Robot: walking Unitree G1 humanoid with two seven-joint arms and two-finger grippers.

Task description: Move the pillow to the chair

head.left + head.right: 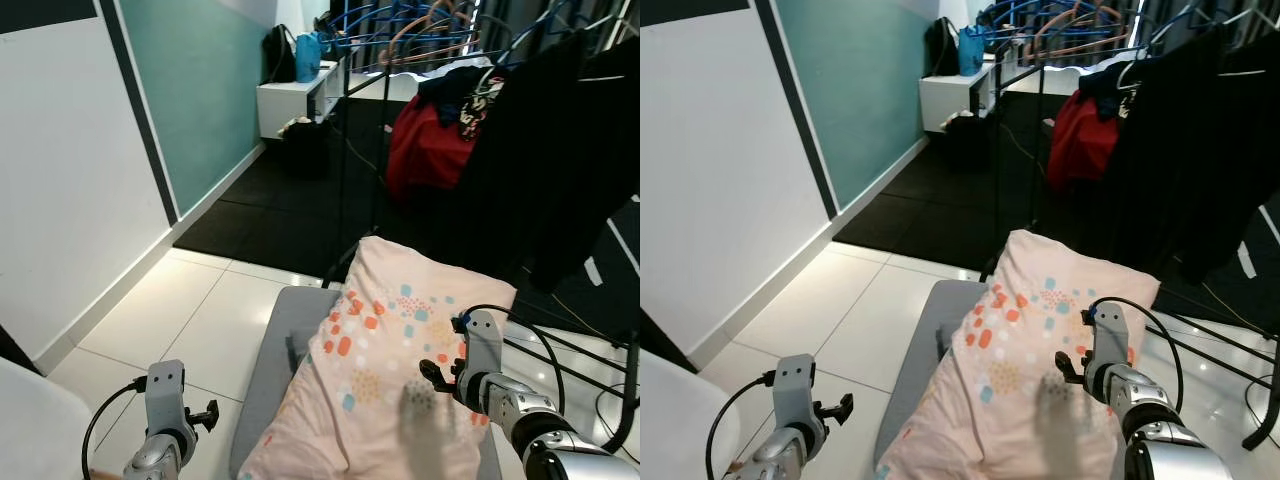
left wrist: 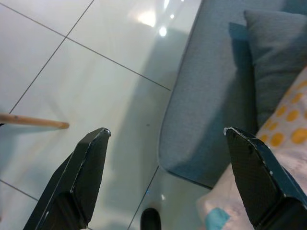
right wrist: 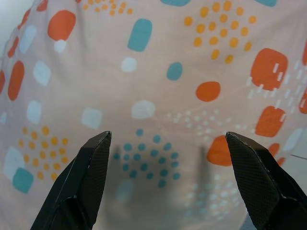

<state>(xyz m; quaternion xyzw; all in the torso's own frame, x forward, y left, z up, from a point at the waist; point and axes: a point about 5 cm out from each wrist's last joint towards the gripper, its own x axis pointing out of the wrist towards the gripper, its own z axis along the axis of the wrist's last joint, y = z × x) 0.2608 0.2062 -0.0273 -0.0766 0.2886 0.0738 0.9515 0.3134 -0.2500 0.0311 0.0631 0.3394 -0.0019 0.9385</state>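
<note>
A pink pillow (image 1: 385,370) with orange and teal spots lies lengthwise on the grey chair seat (image 1: 272,350), its far end propped up. My right gripper (image 3: 168,135) hovers open just above the pillow's patterned cover (image 3: 144,86), fingers spread with nothing between them. My left gripper (image 2: 167,131) is open too, high over the white tiles by the chair's left edge (image 2: 201,105). A small grey cushion (image 2: 278,57) sits on the seat, partly under the pillow.
A clothes rack with dark garments (image 1: 560,150) and a red one (image 1: 425,150) stands right behind the chair, its metal legs (image 1: 590,350) on the floor at right. A white wall (image 1: 70,180) runs along the left. A white chair's wooden leg stands on the tiles.
</note>
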